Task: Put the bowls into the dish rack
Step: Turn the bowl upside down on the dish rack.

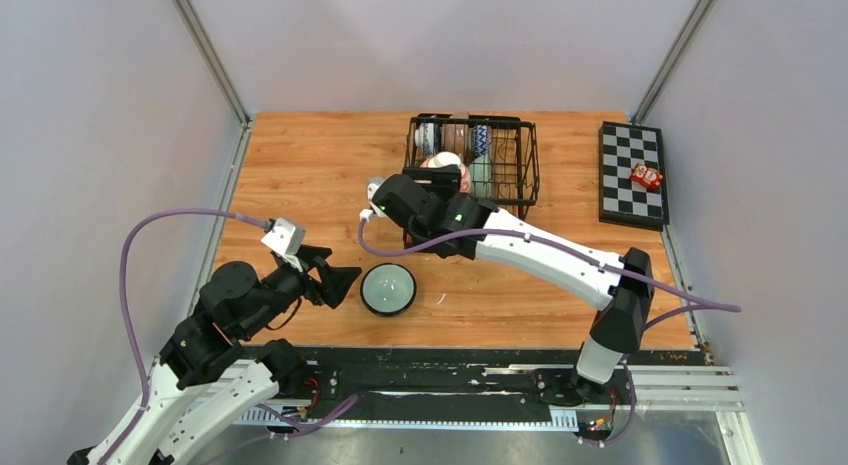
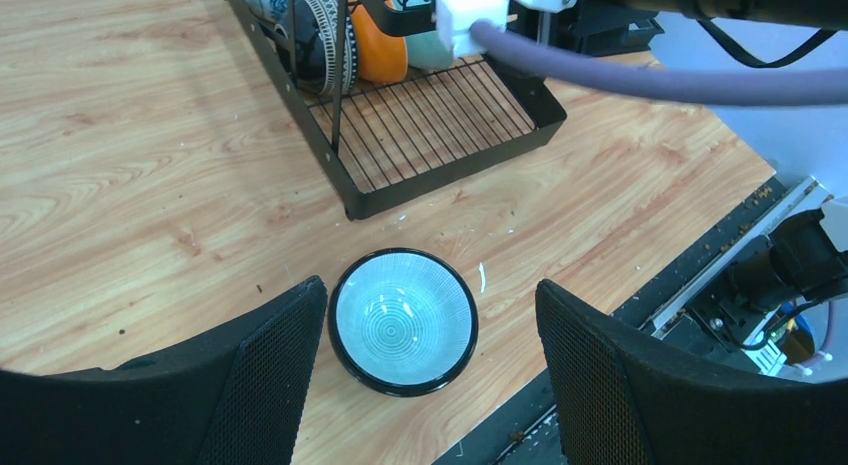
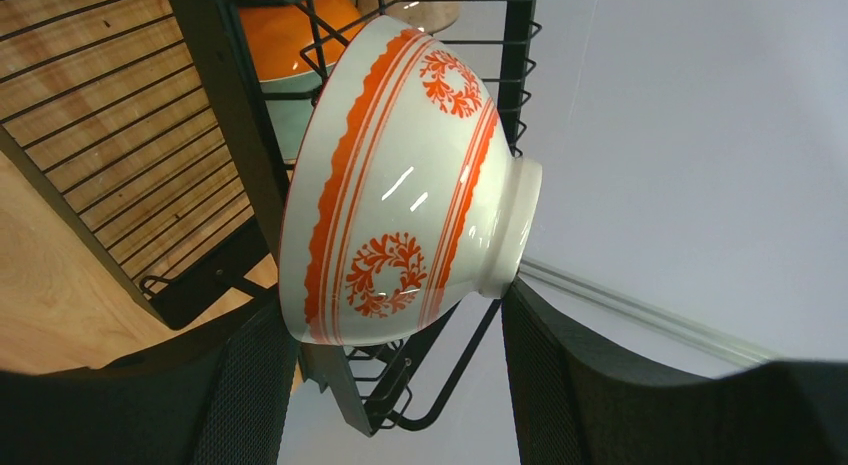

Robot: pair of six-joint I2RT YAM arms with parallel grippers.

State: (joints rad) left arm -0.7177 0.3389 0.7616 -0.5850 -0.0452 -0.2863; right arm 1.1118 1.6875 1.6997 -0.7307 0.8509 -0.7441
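Grey walls close in a wooden table [image 1: 300, 175]. The black wire dish rack [image 1: 534, 170] stands toward its far side, and a checkered board [image 1: 620, 145] lies well apart at the right edge. The rack already carries several bowls set on edge, among them a blue-and-white bowl [image 1: 428, 137], a brown bowl [image 1: 455, 138], a blue-patterned bowl [image 1: 481, 138] and a pale green bowl [image 1: 482, 173]. The exact count is hard to read through the wires.

The right gripper [image 3: 395, 300] is closed on an orange-patterned bowl [image 3: 400, 175], white with orange-red bands and wreaths. It holds the bowl tipped upside down, rim toward one finger and foot toward the other. The bowl hangs at the rack's near-left corner, close against the frame. Whether it touches the wire cannot be told, and it does not look seated.

The left gripper [image 2: 428, 290] stands wide open and empty above the table. Below it, the dark-rimmed bowl [image 2: 403, 322] sits upright on the wood just in front of the rack, showing its pale blue ringed inside, with its rim just beside one finger in the wrist view.

The loading looks well along — most bowls are in, one is at the rack and has yet to be set down, and one is left on the table to be picked up.
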